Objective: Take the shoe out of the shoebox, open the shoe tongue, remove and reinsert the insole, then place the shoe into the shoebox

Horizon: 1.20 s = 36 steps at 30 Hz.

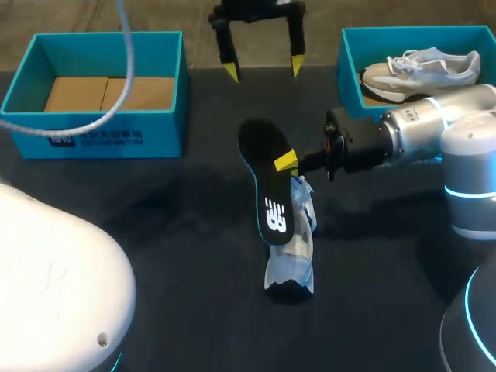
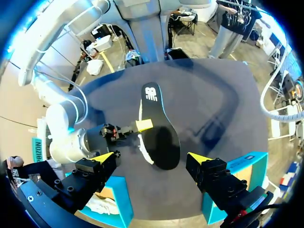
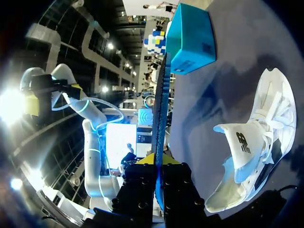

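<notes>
Shoe (image 1: 293,263) out on surface (image 1: 178,232) mid-frame, insole (image 1: 267,194) clamped in my R gripper (image 1: 286,162), L gripper (image 1: 263,70) fingers apart top-centre; reinsert + boxing still to do.

Head cam: high behind robot, looking down on whole table (image 1: 155,232). Left wrist cam: well above, facing down at insole (image 2: 159,128) ahead of left gripper (image 2: 153,157). Right wrist cam: close, edge-on to same insole, shoe (image 3: 256,147) beside right gripper (image 3: 160,164).
</notes>
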### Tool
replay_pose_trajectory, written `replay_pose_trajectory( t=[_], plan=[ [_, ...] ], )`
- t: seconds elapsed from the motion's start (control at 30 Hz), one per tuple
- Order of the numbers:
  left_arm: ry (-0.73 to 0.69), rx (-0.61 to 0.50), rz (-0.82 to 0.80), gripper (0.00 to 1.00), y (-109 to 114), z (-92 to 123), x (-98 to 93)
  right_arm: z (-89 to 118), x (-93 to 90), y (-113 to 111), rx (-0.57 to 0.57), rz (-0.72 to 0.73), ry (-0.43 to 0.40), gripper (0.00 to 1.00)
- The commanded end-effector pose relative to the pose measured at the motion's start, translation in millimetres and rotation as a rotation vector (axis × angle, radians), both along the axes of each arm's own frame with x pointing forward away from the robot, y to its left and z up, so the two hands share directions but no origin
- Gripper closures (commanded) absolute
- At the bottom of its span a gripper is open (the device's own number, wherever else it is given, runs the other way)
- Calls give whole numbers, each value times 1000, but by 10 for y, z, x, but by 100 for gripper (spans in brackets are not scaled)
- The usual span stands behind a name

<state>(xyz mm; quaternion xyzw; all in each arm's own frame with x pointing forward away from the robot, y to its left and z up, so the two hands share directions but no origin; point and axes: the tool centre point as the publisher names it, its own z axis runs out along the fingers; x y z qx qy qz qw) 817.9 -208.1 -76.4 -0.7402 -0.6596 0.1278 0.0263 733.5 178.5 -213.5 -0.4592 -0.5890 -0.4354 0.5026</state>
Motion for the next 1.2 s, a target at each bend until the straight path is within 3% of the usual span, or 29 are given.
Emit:
replay_pose_trajectory(
  t=[0.03,0.23,0.5,0.73,0.9,1.2],
  plan=[
    [-42,200,-37,0,-54,76,-22,9,-5,5,-5,0,1,100],
    [-62,199,-16,0,-59,122,-34,9,-5,5,-5,0,1,100],
    [-77,101,66,0,193,134,-23,9,-5,5,-5,0,1,100],
    [-91,-90,144,0,549,109,-66,9,-5,5,-5,0,1,100],
    [-84,-309,176,0,768,78,-142,9,-5,5,-5,0,1,100],
    [-101,-631,159,0,909,-27,-298,9,-5,5,-5,0,1,100]
  ],
)
